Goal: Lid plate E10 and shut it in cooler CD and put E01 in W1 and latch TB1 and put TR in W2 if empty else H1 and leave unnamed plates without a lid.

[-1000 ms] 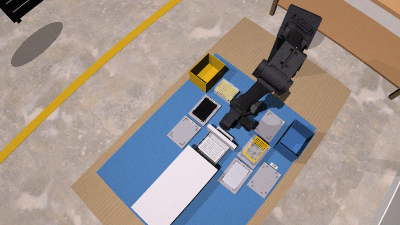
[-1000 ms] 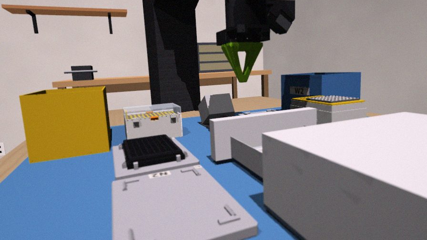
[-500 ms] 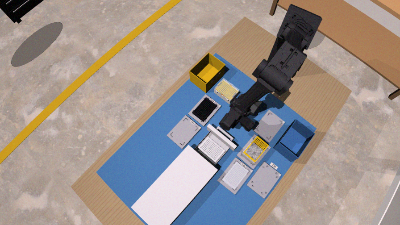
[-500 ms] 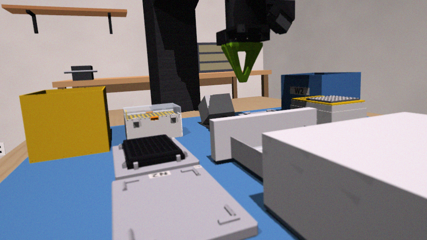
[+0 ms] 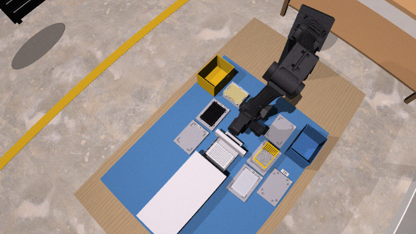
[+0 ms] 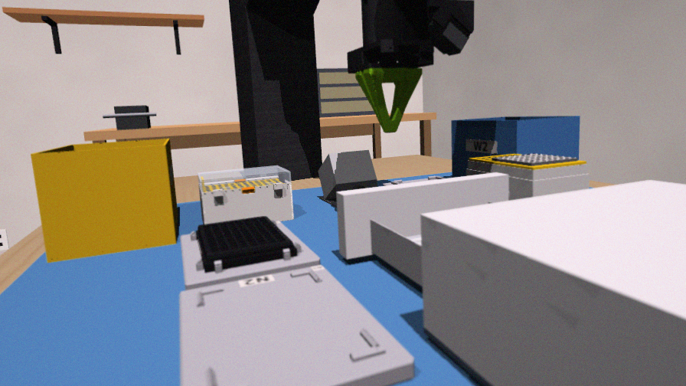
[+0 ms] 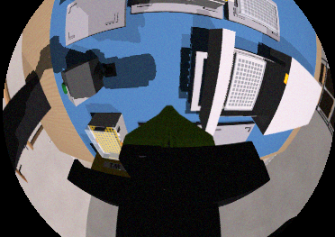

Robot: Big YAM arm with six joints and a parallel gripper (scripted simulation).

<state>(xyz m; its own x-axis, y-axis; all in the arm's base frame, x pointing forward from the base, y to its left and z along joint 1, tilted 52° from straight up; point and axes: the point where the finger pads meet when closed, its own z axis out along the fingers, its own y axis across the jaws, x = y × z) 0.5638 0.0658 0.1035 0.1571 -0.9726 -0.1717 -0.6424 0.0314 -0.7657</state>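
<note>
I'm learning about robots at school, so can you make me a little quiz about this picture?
1. True or false: the cooler drawer is shut.
2. What does the gripper hold? A: a black plate. B: nothing. C: a lid.
3. Fill the gap: the black plate sits nearer the ____ bin than the blue bin.

Key: 1 false, it stands open with a white plate in it. 2 B, its fingers are shut on nothing. 3 yellow.

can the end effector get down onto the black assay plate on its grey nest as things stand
Probably yes: the shut, empty end effector hangs high, and nothing covers the black assay plate on its grey nest, which has open space above.
</note>
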